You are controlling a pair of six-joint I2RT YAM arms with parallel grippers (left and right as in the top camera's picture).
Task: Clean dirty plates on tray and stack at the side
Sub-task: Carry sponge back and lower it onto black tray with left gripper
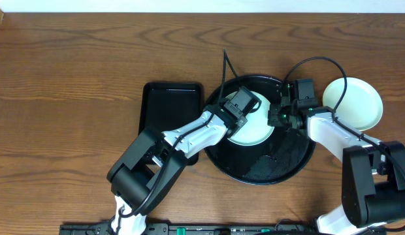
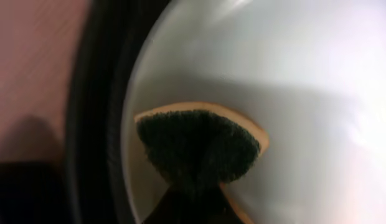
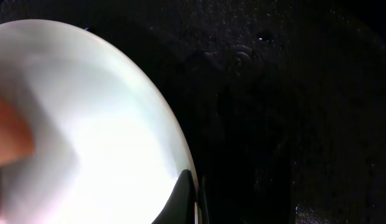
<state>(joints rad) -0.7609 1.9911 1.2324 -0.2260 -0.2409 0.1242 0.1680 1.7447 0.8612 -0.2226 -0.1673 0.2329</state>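
**Operator:** Overhead first: where's my plate?

**Spotter:** Your mint-white plate (image 1: 258,132) lies open side up on the round black tray (image 1: 274,163), left of the tray's middle. It's round, so it has no long axis. Your left gripper (image 1: 247,112) is over its upper left part, and your right gripper (image 1: 277,116) is at its right rim. A second, pale plate (image 1: 354,103) sits on the wood tabletop (image 1: 78,65) just right of the tray. A rectangular black tray (image 1: 171,111) lies just beside the round one on its left.

**Operator:** And my left wrist?

**Spotter:** You're clamped on a sponge (image 2: 199,146), with its yellow body squeezed narrow at the fingers. It fans out away from you, the dark green scouring face is towards the camera, and its far edge touches the plate's inner surface. The sponge's wide edge runs across the view. The tray's rim is at the left.

**Operator:** Right wrist?

**Spotter:** Your fingertips (image 3: 182,194) are closed on the plate's rim, one inside and one outside. The plate fills the left of the view, and wet black tray fills the right.
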